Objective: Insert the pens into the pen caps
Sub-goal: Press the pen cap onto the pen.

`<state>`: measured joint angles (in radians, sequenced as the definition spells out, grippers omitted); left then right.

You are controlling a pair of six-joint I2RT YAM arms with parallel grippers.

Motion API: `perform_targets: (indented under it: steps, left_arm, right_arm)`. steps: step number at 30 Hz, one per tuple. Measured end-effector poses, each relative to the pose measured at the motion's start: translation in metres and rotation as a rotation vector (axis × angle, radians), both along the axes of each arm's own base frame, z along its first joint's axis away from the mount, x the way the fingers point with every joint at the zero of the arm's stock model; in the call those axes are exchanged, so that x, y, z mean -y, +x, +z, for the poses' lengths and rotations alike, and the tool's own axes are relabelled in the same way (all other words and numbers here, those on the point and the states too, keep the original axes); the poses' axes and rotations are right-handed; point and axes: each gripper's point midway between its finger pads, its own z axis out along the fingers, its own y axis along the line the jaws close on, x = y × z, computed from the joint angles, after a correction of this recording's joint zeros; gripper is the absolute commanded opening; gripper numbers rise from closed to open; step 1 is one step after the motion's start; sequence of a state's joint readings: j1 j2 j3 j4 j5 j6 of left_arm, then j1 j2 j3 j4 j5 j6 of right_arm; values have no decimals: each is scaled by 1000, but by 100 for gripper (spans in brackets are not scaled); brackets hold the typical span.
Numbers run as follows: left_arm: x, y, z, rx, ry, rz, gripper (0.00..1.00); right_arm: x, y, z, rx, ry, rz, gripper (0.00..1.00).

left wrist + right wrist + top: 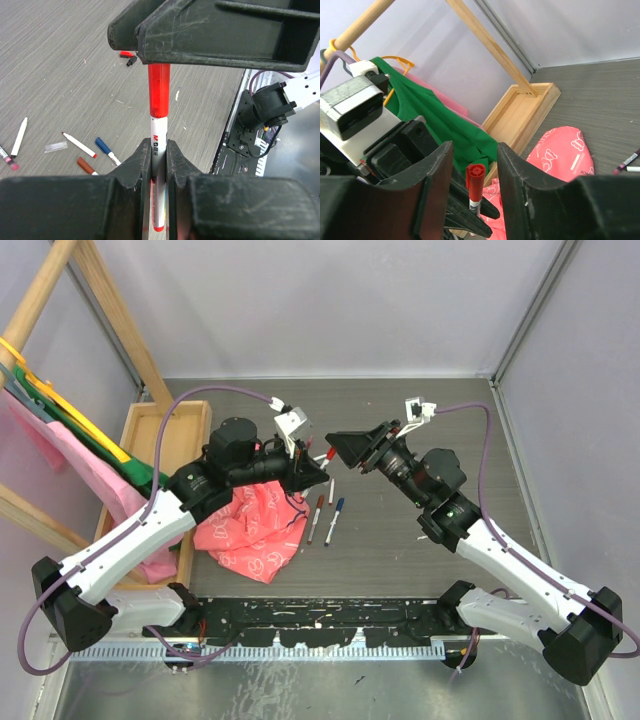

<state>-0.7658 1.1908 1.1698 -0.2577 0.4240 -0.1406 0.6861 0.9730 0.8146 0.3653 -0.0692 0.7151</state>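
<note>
My left gripper (159, 146) is shut on a white-barrelled pen (158, 134) with a red cap (159, 90) on its far end, held above the table. My right gripper (474, 152) is open, and its jaws stand on either side of that red cap (475, 181) without touching it. In the top view the two grippers meet at mid-table, left (316, 473) and right (345, 451). Loose pens lie on the table: a brown-capped one (315, 518), a blue-capped one (334, 520) and a white one (331, 488). A small red cap (126, 54) and a black cap (132, 60) lie farther off.
A pink patterned cloth (250, 530) lies under the left arm. A wooden tray (150, 440) and a rack with green and pink clothes (435, 120) stand at the left. More pens (79, 144) lie left of the held pen.
</note>
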Motion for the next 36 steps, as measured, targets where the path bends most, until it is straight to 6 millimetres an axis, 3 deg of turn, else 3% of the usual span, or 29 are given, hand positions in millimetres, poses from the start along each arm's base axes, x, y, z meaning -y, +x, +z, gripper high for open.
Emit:
perform_targets:
  steps: [9,18,28,36]
  left_arm:
    - [0,-1,2,5,-5,-1,0]
    - [-3,-2,-4,-10,11,4,0]
    - [-10,-2,-17,-73,52,54,0]
    - [-9,-8,-1,-91,30,54,0]
  right_arm:
    - [-2,-4,6,23,16,23,25]
    - [-5,-5,-8,22,40,42,0]
    - [-15,-5,-21,2,31,62,0]
    - [-17,-16,-4,51,26,44,0]
